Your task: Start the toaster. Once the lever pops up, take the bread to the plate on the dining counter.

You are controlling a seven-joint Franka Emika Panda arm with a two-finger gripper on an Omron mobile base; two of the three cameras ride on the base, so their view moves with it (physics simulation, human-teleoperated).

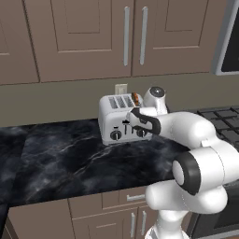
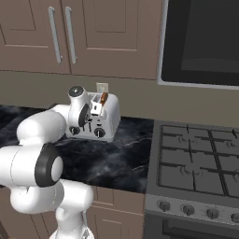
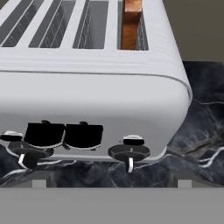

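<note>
Up close, hand view reveals bread (image 3: 131,24) inside toaster (image 3: 109,100).

Brushed-looking silver metal with a soft matt sheen on the toaster (image 3: 100,94); glossy black plastic on its knobs (image 3: 129,153). Rough brown-orange crust on the bread (image 3: 130,24). Polished black stone veined white on the counter (image 1: 60,158). Smooth matt taupe paint on the cabinets (image 1: 84,37).

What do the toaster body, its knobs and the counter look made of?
Toaster: likely brushed or satin metal, an even silver-grey sheen.
Knobs: probably glossy black plastic, bright glints.
Counter: looks like polished black marble or an imitation, white veining.
</note>
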